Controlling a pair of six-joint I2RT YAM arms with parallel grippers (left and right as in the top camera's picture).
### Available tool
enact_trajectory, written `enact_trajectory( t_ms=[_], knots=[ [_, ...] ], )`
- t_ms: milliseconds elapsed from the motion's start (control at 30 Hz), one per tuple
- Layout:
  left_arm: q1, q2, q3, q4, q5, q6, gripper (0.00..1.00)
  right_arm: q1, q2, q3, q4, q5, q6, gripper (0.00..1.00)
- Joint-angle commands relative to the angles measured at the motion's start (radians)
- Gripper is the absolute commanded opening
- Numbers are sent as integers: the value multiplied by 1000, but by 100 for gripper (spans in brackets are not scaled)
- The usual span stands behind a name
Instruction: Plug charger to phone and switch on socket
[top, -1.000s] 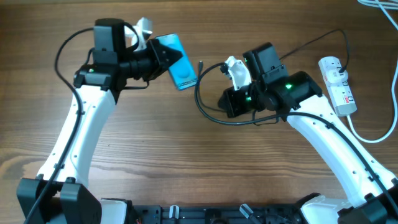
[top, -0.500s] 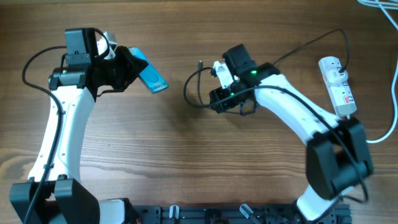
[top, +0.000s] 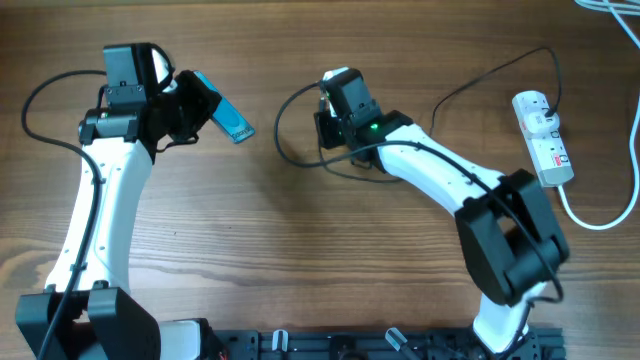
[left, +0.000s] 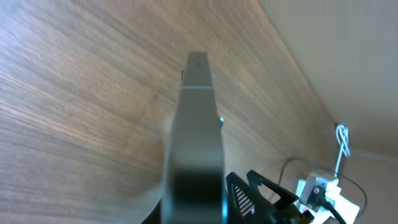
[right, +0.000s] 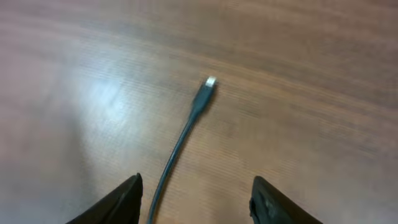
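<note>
The charger (right: 186, 130), a thin black cable, lies loose on the wooden table (top: 300, 260). Its small connector tip (right: 209, 81) points away from the right gripper (right: 198, 190), which hovers just above the cable with its two fingers spread apart, holding nothing. Well to the left, the left gripper (top: 203, 104) is clamped on the phone (top: 228, 122), holding it tilted above the table. The socket (top: 545, 140) sits at the far right, untouched. The step in hand appears to be picking up the cable. Next, the right fingers would need to close near the tip, lined up with the phone's port.

Overhead faces down; right wrist closely shares the charger (right: 200, 99).
</note>
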Motion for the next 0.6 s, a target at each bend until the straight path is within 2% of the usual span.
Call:
enact_trajectory(
  t_ms=[0,200,367,567],
  knots=[
    [5,-3,1,29,-50,12,4,1,98,63,43,61,16,57],
    [-6,-3,1,23,-49,12,4,16,183,66,115,21,123,57],
    [-6,-3,1,-63,-49,13,4,64,253,66,100,23,117,54],
    [-6,-3,1,-148,-35,13,4,97,259,71,-161,49,96,27]
  ],
)
